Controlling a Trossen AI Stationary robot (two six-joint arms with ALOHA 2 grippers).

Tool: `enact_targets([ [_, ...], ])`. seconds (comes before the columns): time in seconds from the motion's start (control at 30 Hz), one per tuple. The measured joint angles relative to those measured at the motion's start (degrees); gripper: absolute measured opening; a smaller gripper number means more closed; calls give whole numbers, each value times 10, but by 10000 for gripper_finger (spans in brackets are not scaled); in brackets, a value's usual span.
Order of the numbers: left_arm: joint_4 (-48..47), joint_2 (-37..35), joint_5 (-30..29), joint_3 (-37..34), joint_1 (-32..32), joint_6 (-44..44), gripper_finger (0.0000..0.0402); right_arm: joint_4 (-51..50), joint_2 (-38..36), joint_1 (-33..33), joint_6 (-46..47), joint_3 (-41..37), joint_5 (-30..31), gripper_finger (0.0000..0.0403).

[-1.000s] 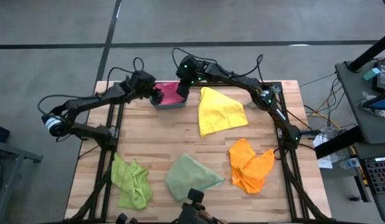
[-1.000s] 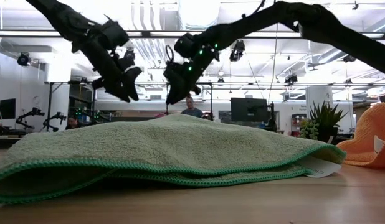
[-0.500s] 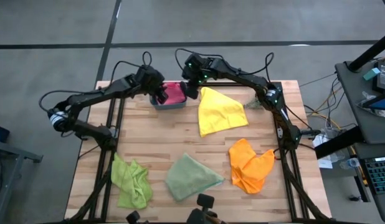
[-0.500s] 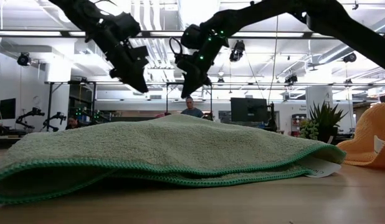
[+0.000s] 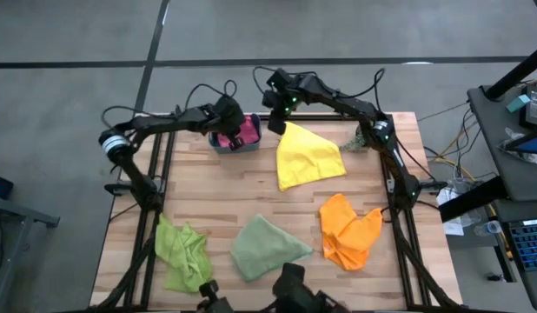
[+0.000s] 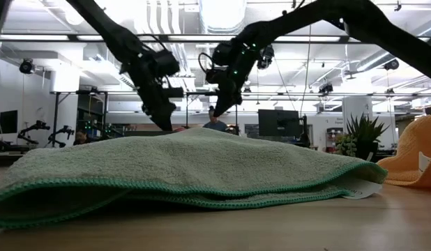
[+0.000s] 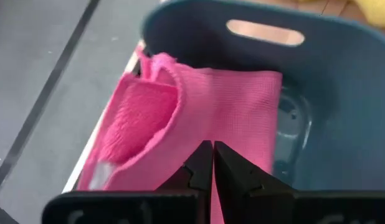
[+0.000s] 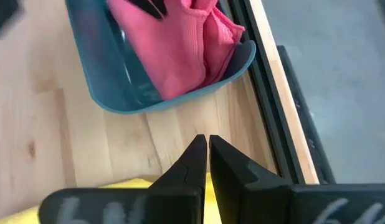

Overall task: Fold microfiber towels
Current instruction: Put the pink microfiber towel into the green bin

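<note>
pink towel (image 7: 199,112) in teal bin (image 7: 342,93), left claw (image 7: 212,155) closed above.

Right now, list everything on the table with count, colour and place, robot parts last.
Pink microfiber towel: one, pink, inside the bin at the table's far edge.
Teal plastic bin: one, teal, far edge, left of centre.
Yellow microfiber towel: one, yellow, spread beside the bin.
Orange microfiber towel: one, orange, crumpled, near right.
Sage green microfiber towel: one, pale green, near centre.
Lime green microfiber towel: one, lime, crumpled, near left.
Plant sprig: one, green, far right.
Left gripper: shut, over the pink towel.
Right gripper: shut, at the yellow towel's far corner.
</note>
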Motion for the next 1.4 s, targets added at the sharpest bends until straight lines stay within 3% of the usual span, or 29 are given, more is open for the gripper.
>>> enact_targets([
  [0.1, 1, 24, 0, 15, 5, 27, 1, 13, 0, -14, -17, -10, -31, 11],
  [0.3, 17, 58, -47, 27, 7, 45, 0, 61, 0, -24, -32, -40, -33, 11],
  [0.8, 16, 77, -23, 17, 4, 32, 0, 96, 0, -26, -52, -45, -35, 11],
  [1.0, -19, 75, 52, 21, 4, 29, 0, 96, 0, -26, -48, -45, -34, 11],
  [1.4, -60, 75, 126, 23, -1, 78, 0, 95, 0, -25, -47, -45, -33, 11],
])
